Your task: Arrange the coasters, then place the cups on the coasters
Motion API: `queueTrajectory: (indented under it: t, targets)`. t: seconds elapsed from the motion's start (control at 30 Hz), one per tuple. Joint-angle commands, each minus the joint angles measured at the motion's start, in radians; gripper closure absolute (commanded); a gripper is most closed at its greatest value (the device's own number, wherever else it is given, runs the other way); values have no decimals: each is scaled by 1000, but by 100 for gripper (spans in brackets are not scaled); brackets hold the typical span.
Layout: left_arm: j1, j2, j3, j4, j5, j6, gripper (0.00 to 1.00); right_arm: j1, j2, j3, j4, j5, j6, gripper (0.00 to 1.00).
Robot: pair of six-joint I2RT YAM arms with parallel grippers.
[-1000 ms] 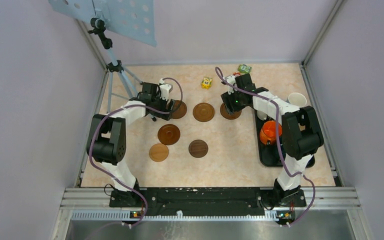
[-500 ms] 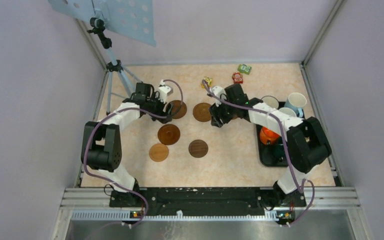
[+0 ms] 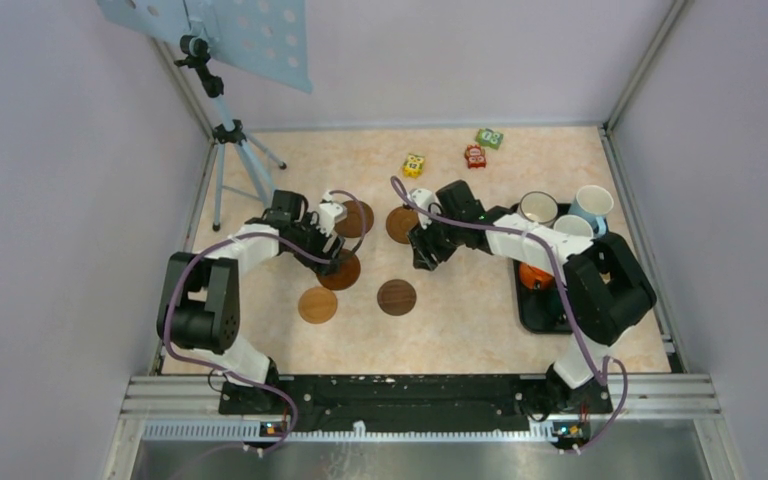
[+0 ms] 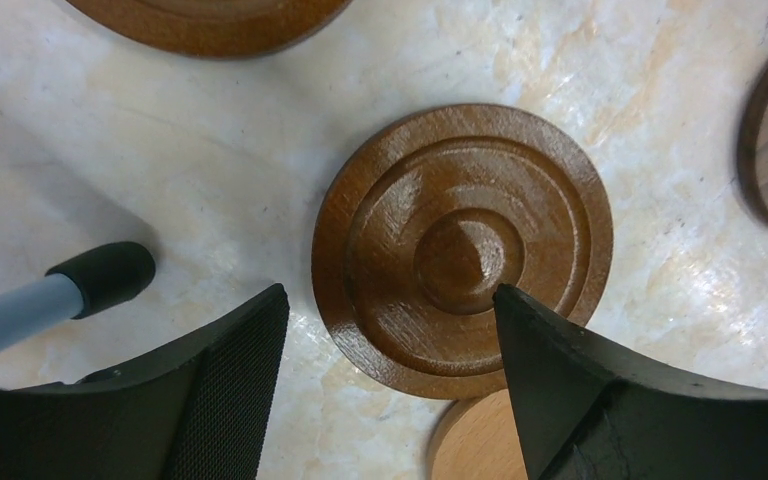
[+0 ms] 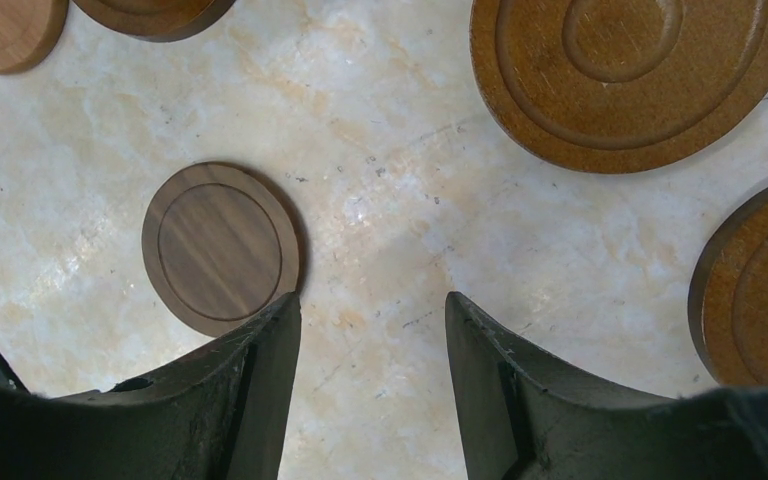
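Note:
Five brown coasters show from above. Two lie in the back row (image 3: 357, 216) (image 3: 398, 222), a ridged one (image 3: 343, 273) in the middle, then a light one (image 3: 317, 304) and a dark one (image 3: 396, 296) nearer. My left gripper (image 3: 334, 256) (image 4: 390, 305) hangs open over the ridged coaster (image 4: 462, 250), holding nothing. My right gripper (image 3: 426, 256) (image 5: 372, 308) is open above bare table, with the dark coaster (image 5: 222, 245) beside its left finger. The cups stand at the right: dark-rimmed white (image 3: 538, 207), light blue (image 3: 593, 203), white (image 3: 572, 226) and orange (image 3: 532, 275).
A black tray (image 3: 538, 312) at the right holds the orange cup. Three small toy blocks (image 3: 414, 164) (image 3: 475, 155) (image 3: 489, 137) lie at the back. A tripod (image 3: 228, 140) stands at the back left, one foot (image 4: 100, 275) near my left fingers.
My right arm swung left and nearer, off the back right coaster, uncovering the cups. My left gripper moved nearer, from the back left coaster to over the ridged one.

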Motion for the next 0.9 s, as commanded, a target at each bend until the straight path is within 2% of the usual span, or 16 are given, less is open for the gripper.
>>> queueTrajectory:
  t: [0.0, 0.17, 0.4, 0.63, 0.87]
  targets:
    - [-11, -17, -27, 34, -23, 40, 20, -3, 0, 56, 9, 5, -2, 45]
    - [-70, 7, -35, 43, -40, 38, 31, -56, -31, 53, -21, 0, -3, 46]
    - [-241, 35, -21, 81, -99, -9, 43, -177, -97, -15, -47, -21, -11, 46]
    - [-395, 148, 77, 106, -117, -76, 47, -247, -171, -72, -74, -14, -34, 46]
    - [-486, 244, 173, 133, -132, -114, 50, -295, -213, -100, -97, -14, -48, 46]
